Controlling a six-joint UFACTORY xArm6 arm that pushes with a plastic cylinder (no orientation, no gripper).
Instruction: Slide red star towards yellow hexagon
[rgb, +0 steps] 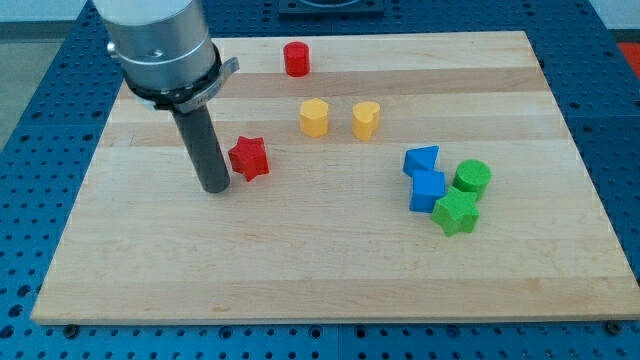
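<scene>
My tip (215, 187) (rod upright) down

My arm (160, 40) is cut off by the view's top edge. The worktop (300, 280) near corners are in view just above the bottom edge.

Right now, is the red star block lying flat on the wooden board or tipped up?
Flat: the red star block shows its star face upward on the wooden board, with my tip just to its left.

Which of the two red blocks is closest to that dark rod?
The red star, just to the view's right of my tip. The other, a red cylinder, sits far off near the view's top.
</scene>
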